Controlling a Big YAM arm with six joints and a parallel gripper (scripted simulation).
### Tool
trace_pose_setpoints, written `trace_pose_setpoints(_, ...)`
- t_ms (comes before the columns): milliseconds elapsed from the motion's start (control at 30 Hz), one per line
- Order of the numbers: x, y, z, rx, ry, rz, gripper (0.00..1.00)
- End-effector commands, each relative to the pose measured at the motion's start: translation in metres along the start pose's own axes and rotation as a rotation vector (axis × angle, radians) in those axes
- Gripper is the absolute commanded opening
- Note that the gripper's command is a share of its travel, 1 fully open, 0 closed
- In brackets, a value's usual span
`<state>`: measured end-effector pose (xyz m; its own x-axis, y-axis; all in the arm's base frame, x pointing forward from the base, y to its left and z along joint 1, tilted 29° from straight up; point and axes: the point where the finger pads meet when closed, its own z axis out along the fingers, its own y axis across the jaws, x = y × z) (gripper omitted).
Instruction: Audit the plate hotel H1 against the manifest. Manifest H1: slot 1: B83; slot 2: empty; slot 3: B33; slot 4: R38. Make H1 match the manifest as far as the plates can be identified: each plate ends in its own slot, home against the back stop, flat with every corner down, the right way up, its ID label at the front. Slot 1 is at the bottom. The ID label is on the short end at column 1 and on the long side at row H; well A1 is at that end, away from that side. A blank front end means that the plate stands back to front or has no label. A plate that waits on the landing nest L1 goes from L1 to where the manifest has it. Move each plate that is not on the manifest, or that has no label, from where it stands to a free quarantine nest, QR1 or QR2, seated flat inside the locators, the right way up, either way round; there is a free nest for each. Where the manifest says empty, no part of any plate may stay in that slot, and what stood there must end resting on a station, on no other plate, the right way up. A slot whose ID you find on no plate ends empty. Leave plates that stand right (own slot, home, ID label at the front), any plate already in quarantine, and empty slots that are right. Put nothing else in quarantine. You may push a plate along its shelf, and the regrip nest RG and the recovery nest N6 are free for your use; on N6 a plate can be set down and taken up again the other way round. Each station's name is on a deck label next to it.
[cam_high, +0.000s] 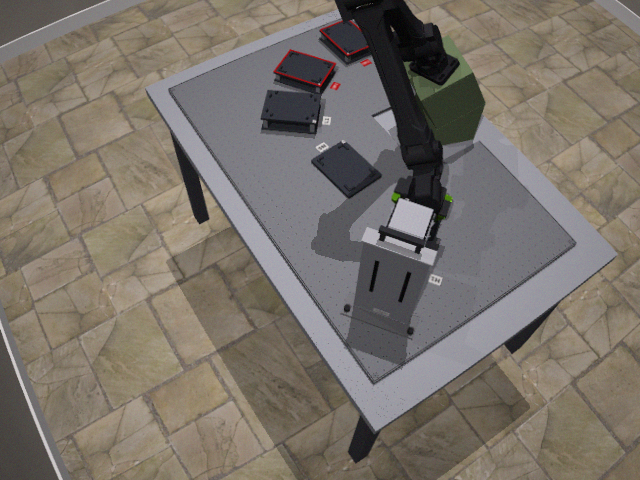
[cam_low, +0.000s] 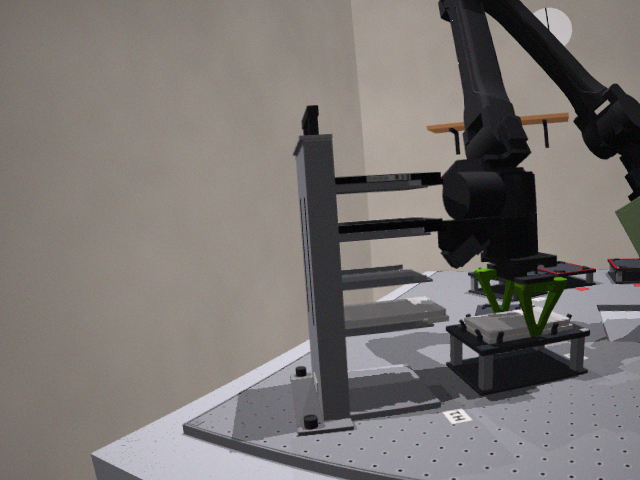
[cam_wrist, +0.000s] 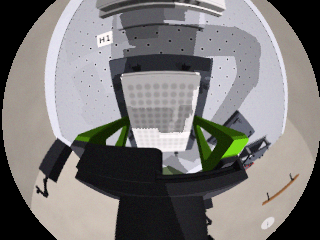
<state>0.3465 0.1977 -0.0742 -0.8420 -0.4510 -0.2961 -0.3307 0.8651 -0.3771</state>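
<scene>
The plate hotel H1 (cam_low: 320, 268) stands near the table's front. Its two upper shelves each hold a dark plate (cam_low: 387, 180) (cam_low: 387, 226). The shelf below them (cam_low: 382, 276) looks bare. The bottom shelf holds a grey plate (cam_low: 392, 312). A pale plate (cam_low: 516, 325) lies flat on a raised black nest (cam_low: 516, 356) in front of the hotel; it also shows in the wrist view (cam_wrist: 160, 110). My gripper (cam_low: 519, 304) is open, pointing down, with its green fingers astride this plate at plate height (cam_wrist: 163, 140). No ID labels are readable.
Two red-edged quarantine nests (cam_high: 305, 68) (cam_high: 345, 37) stand at the table's back, both bare. A raised dark nest (cam_high: 291, 109) and a flat dark nest (cam_high: 346, 167) lie between them and the hotel. A green box (cam_high: 449, 103) holds the arm's base.
</scene>
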Motion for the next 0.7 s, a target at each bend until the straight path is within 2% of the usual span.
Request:
trace_pose_setpoints(0, -0.0106, 0.0021, -0.0038, -0.007, -0.025, -0.001, 1.0)
trace_pose_setpoints(33, -0.0106, 0.0021, -0.0038, -0.007, -0.025, -0.001, 1.0)
trace_pose_setpoints(67, -0.0106, 0.0021, -0.0038, -0.007, -0.025, -0.001, 0.86)
trace_pose_setpoints(667, -0.0106, 0.0021, -0.0038, -0.007, -0.025, -0.001, 0.86)
